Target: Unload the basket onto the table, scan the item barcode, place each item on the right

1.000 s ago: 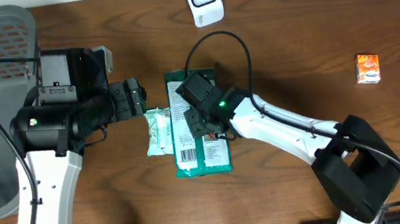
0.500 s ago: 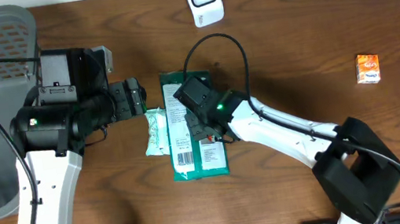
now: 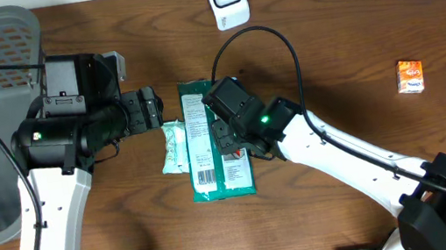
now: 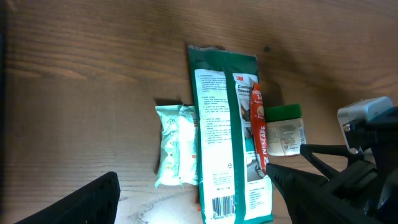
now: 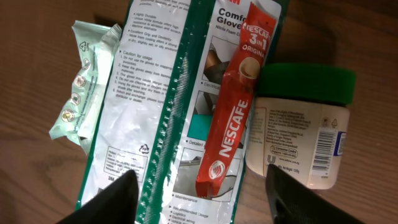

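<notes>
Hanging over the red sachet [image 5: 233, 118], right end effector [image 5: 200, 186] is spread; left end effector [image 4: 193, 180] is spread too, off to the left.

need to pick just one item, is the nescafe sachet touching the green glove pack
Touching. The right wrist view shows the Nescafe sachet lying on top of the green glove pack, overlapping its printed face with no gap.
</notes>
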